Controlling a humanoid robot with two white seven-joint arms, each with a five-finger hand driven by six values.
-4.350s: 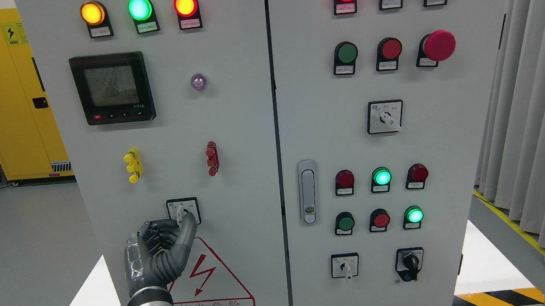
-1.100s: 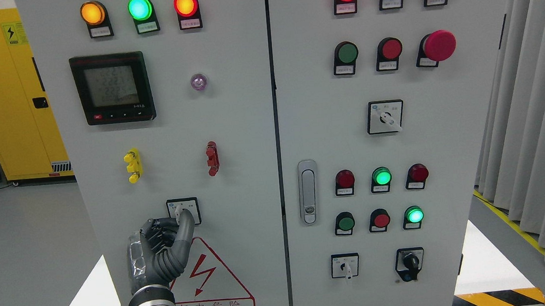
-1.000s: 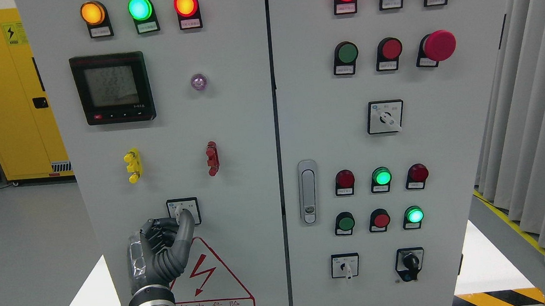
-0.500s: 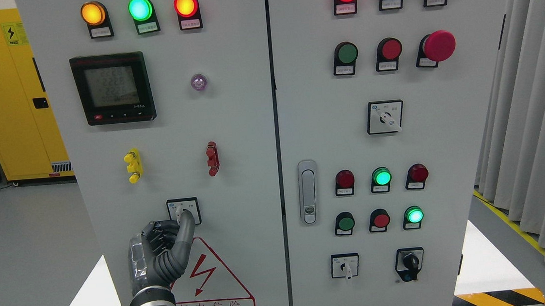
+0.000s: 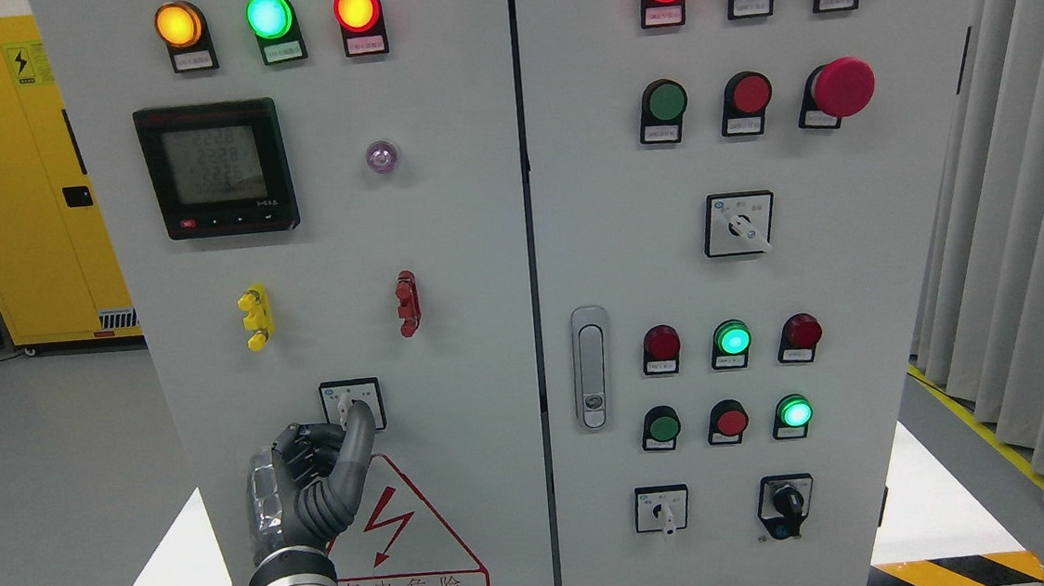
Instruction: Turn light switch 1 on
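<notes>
The left hand [image 5: 306, 482] pinched the white lever of the rotary selector switch [image 5: 352, 404], fingers curled; a red warning triangle [image 5: 408, 535] sat just below.

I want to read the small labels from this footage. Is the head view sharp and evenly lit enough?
Head view: evenly lit, no hard shadows; lit lamps like the green one bloom; label print under them is too small; the meter screen digits look faint.

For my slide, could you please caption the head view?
Left hand pinches the rotary selector switch on the left cabinet door, above the red electrical hazard triangle.
</notes>
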